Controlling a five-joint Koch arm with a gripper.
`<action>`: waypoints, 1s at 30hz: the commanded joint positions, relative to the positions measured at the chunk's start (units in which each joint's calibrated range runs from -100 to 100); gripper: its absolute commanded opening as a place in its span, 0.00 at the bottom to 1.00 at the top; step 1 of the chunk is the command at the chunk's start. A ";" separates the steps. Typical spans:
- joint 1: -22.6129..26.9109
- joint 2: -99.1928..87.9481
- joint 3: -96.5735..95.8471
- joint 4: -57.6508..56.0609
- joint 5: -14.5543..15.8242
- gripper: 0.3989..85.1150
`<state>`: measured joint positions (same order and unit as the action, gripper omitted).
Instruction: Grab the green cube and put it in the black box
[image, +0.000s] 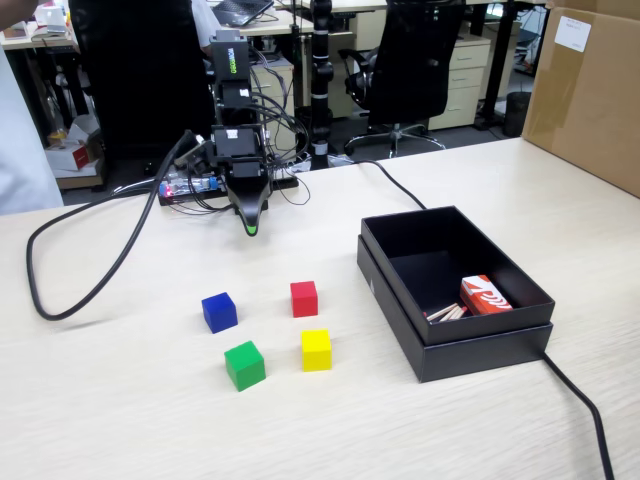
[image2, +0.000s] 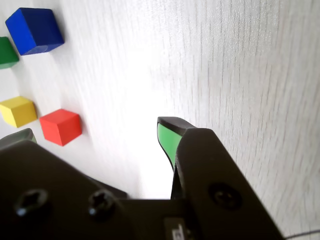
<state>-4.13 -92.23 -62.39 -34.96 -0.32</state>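
The green cube sits on the pale wooden table, nearest the front in a group with three other cubes. In the wrist view the green cube is cut off by the left edge. The black box stands to the right of the cubes, holding a small orange packet and some sticks. My gripper hangs tip-down behind the cubes, well away from the green one. In the wrist view the gripper is open, its green-lined fingertips wide apart over bare table with nothing between them.
Blue, red and yellow cubes surround the green one. A tall brown cardboard box stands at the back right. A thick black cable loops on the left; another cable runs past the black box.
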 joint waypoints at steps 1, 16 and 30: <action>-0.59 4.97 8.99 -5.17 -0.05 0.56; -3.52 49.15 65.93 -25.90 -10.16 0.52; -3.52 99.06 105.55 -25.65 -13.68 0.51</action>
<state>-7.79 4.21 37.65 -61.21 -12.38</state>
